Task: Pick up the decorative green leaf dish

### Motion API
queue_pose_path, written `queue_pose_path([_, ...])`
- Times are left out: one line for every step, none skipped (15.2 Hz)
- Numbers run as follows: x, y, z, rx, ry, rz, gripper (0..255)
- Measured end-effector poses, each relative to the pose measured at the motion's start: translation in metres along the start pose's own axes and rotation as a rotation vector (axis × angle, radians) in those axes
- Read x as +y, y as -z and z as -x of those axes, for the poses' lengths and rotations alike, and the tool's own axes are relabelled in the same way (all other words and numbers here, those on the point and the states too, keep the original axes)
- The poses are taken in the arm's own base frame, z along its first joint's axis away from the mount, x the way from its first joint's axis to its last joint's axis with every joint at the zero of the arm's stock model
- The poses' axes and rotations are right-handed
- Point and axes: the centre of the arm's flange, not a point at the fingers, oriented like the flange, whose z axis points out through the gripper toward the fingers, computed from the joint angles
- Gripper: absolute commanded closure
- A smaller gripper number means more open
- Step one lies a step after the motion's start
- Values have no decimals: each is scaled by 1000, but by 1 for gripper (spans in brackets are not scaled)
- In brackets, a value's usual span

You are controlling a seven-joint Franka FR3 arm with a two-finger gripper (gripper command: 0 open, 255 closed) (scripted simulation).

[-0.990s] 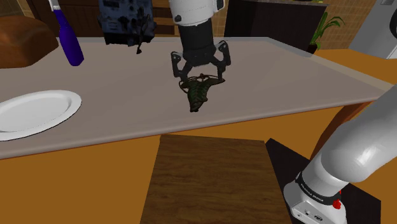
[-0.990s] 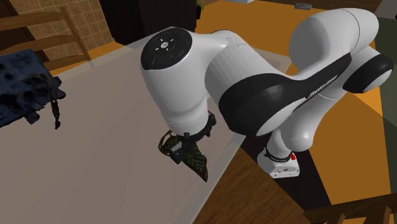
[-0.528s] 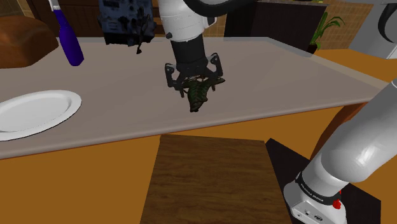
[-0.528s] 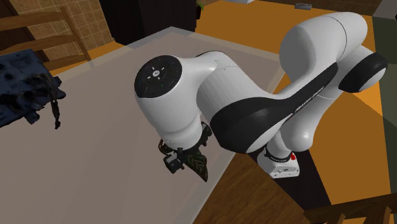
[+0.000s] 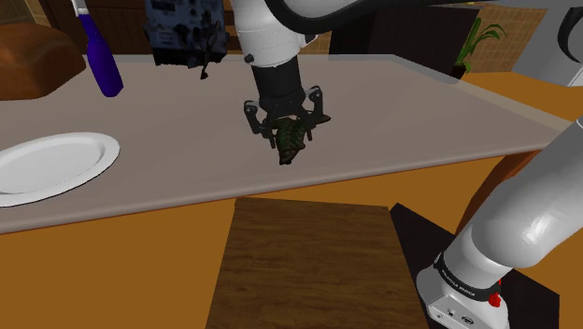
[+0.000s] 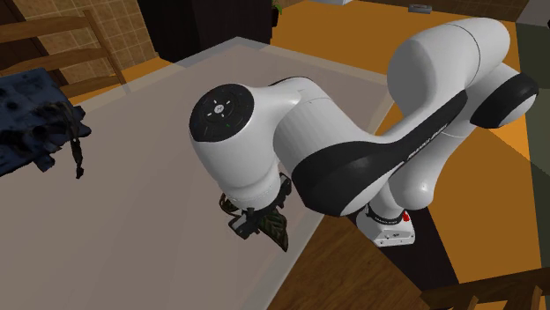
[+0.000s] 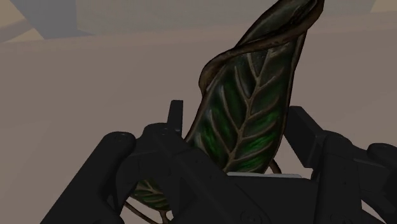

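Note:
The green leaf dish point(image 5: 291, 143), dark green with brown veins and a curled brown rim, lies on the grey tabletop point(image 5: 187, 131) close to its front edge. My black gripper point(image 5: 287, 128) points straight down onto it and is shut on it. From the wrist, the leaf dish point(image 7: 248, 108) rises between the black fingers point(image 7: 159, 153), which clasp its lower part. In the second exterior view the leaf's tip point(image 6: 277, 231) sticks out below the gripper point(image 6: 251, 220), under the white wrist.
A white plate point(image 5: 51, 164) lies at the shoulder view's left. At the back stand a purple bottle point(image 5: 101, 61), a dark blue appliance point(image 5: 184, 33) and a brown lump point(image 5: 33, 56). A wooden board point(image 5: 308, 266) sits before the table edge.
The gripper came down a little further over the leaf dish and its fingers, spread wide a second ago, have closed in on it. The dish has stayed in place.

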Motion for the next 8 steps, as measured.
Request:
queue_pose_path([0, 0, 0, 0, 0, 0, 255])
queue_pose_path([0, 0, 0, 0, 0, 0, 255])
queue_pose_path([0, 0, 0, 0, 0, 0, 255])
queue_pose_path([0, 0, 0, 0, 0, 0, 255])
queue_pose_path([0, 0, 0, 0, 0, 0, 255])
queue_pose_path([0, 2, 0, 0, 0, 0, 255])
queue_pose_path([1, 6, -1, 0, 0, 0, 255])
queue_pose_path([2, 10, -1, 0, 0, 1, 255])
